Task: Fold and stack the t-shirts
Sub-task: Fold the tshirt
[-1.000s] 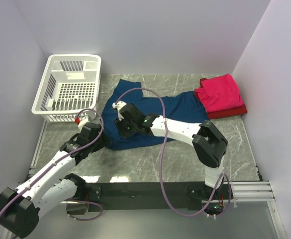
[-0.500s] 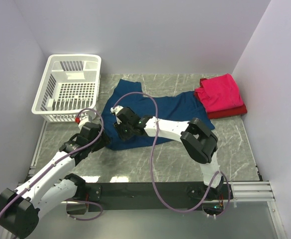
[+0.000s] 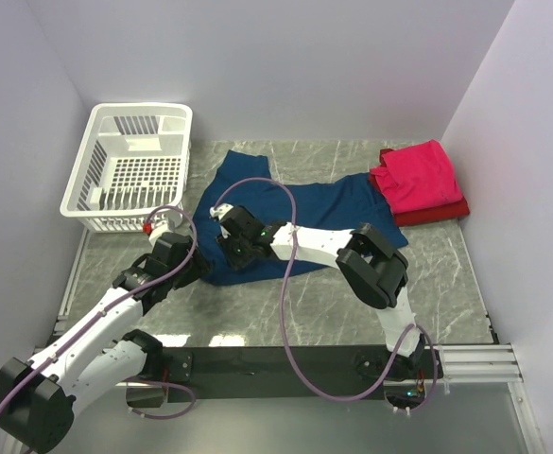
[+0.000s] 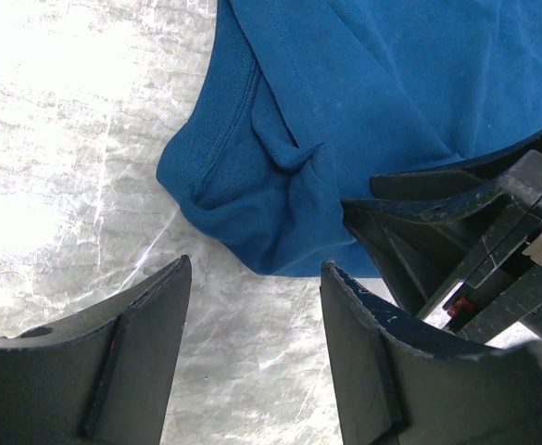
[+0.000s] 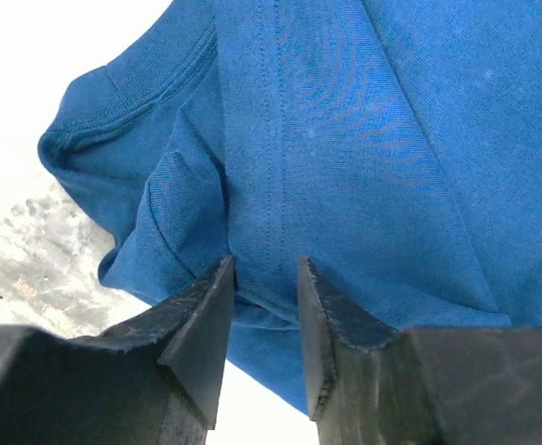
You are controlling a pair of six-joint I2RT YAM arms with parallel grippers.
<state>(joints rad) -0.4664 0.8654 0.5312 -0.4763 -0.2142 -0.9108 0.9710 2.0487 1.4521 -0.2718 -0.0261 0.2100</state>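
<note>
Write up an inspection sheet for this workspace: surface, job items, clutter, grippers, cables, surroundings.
Surface: grey marbled table.
Job's things: navy blue t-shirt spread out, near-left corner bunched; folded pinkish-red shirt stacked on darker red shirt, far right.
Clutter: white slotted basket, far left.
Grippers: left gripper open, just short of the bunched corner; right gripper at the navy hem, jaws narrowly apart, grip unclear.
Cables: purple cable loops over the navy shirt.
Surroundings: plain walls on three sides.
</note>
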